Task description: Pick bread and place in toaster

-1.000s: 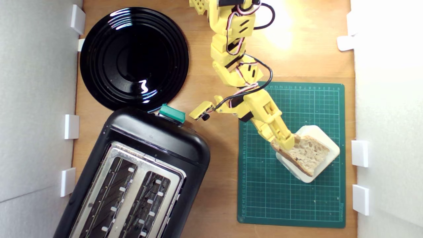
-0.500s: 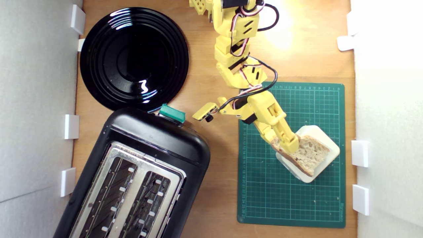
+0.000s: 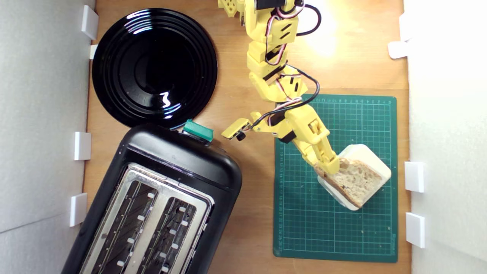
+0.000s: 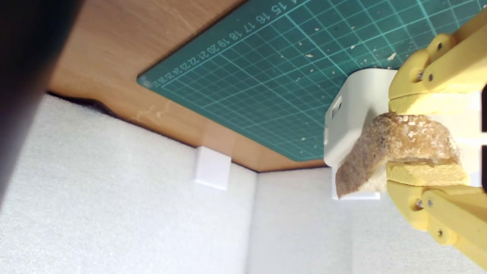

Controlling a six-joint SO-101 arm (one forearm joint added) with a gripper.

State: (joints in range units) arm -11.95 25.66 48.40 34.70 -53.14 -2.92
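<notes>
The bread (image 3: 357,180), a half-slice with pale holey crumb and brown crust, sits over the cream rounded block (image 3: 374,160) on the green cutting mat (image 3: 304,224). My yellow gripper (image 3: 329,165) is shut on the bread's crust end; in the wrist view both fingers (image 4: 426,173) pinch the bread (image 4: 395,142) from either side. The slice looks slightly lifted off the block. The black toaster (image 3: 179,163) with silver slotted top and green lever knob (image 3: 198,130) stands at the exterior view's lower left, well apart from the gripper.
A round black plate (image 3: 154,66) lies at the exterior view's upper left, touching the toaster's end. White foam walls (image 3: 42,114) with white clips border both sides. Bare wooden table (image 3: 255,198) separates the toaster from the mat.
The gripper went from reaching over the bread's end to closing on it, and the slice has shifted and tipped slightly up from the cream block.
</notes>
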